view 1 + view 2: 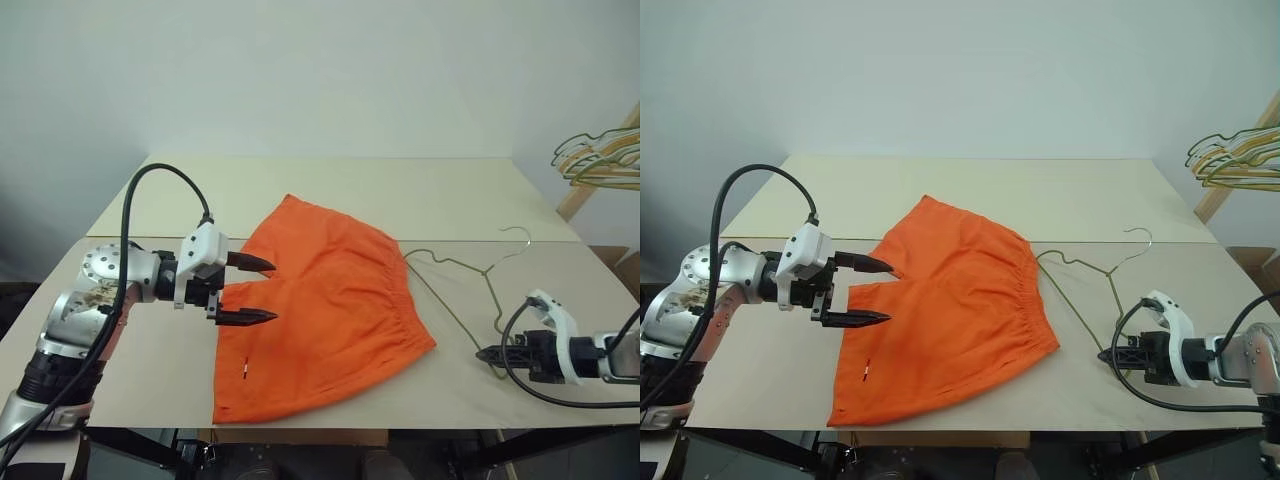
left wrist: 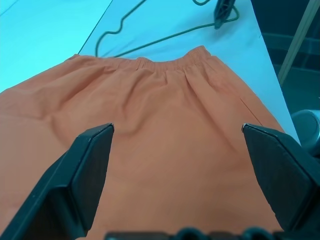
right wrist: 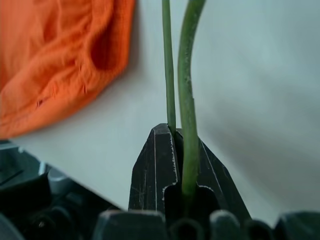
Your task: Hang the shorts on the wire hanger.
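- Shorts [image 1: 325,315] lie flat on the table [image 1: 450,195], roughly centre, waistband toward my right, leg hems toward my left; tiny white tag near the front hem.
- Wire hanger [image 1: 455,275] lies on the table just right of the shorts; its left end sits at the waistband, can't tell if it's under the fabric. Hook points away from me.
- My left gripper [image 1: 262,292] hovers at the left edge of the shorts over the leg split, fingers [image 2: 82,175] spread wide, nothing between them.
- My right gripper [image 1: 1108,354] is at the near right of the table, fingers [image 3: 160,165] pinched tight on the wire hanger's near corner; the wrist view shows two wire strands running out of the grip.
- Bunch of green and yellow hangers [image 1: 600,160] hangs off a wooden post at far right, well apart.
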`<state>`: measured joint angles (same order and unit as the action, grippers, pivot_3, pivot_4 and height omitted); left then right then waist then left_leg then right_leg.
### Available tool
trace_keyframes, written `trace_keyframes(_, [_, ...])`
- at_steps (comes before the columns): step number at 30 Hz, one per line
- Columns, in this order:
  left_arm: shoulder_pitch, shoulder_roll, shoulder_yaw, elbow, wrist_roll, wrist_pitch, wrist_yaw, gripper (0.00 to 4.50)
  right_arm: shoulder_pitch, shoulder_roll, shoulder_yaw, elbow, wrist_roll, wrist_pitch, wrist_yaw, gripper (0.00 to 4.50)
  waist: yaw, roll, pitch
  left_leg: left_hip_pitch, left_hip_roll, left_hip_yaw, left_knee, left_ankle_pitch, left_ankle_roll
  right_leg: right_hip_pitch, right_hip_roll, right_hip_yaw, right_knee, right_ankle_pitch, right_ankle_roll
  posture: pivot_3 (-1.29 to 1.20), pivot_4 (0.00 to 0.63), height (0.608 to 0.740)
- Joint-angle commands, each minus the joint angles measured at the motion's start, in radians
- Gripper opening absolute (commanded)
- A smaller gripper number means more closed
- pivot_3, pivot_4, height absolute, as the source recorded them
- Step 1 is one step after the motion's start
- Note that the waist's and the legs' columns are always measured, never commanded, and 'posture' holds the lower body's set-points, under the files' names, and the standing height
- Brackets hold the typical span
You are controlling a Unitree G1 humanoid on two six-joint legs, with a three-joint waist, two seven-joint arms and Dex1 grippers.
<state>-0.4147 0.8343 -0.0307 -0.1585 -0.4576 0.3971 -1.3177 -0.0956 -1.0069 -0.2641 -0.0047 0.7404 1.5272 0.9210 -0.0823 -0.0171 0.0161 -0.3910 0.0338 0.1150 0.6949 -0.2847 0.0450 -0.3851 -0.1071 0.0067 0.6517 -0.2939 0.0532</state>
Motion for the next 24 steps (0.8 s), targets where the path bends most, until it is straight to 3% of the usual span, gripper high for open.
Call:
trace_keyframes(1, [0.004,0.005,0.031,-0.034,-0.020,0.000,0.014,4.46,0.045,-0.040,-0.061,-0.026,0.051,-0.010,0.058,0.00,0.007,0.000,0.000,0.000,0.000,0.000,0.000,0.000,0.000,0.000,0.000,0.000,0.000,0.000,0.000,-0.10,0.000,0.740])
trace_keyframes(9, [0.012,0.012,0.035,-0.041,-0.028,-0.001,0.016,4.46,0.187,-0.113,-0.084,-0.068,0.089,-0.099,0.182,0.00,0.017,0.001,-0.001,0.002,0.000,0.000,0.000,-0.001,0.001,0.003,0.001,0.001,-0.002,0.001,0.001,-0.10,0.000,0.740])
trace_keyframes(24, [0.029,0.013,0.039,-0.055,-0.029,-0.007,0.019,4.46,0.128,-0.102,-0.051,0.001,0.067,-0.150,0.164,0.00,0.019,0.000,-0.002,0.002,0.000,0.001,0.000,-0.001,0.001,0.003,0.001,0.001,-0.003,0.001,0.002,-0.09,0.000,0.740])
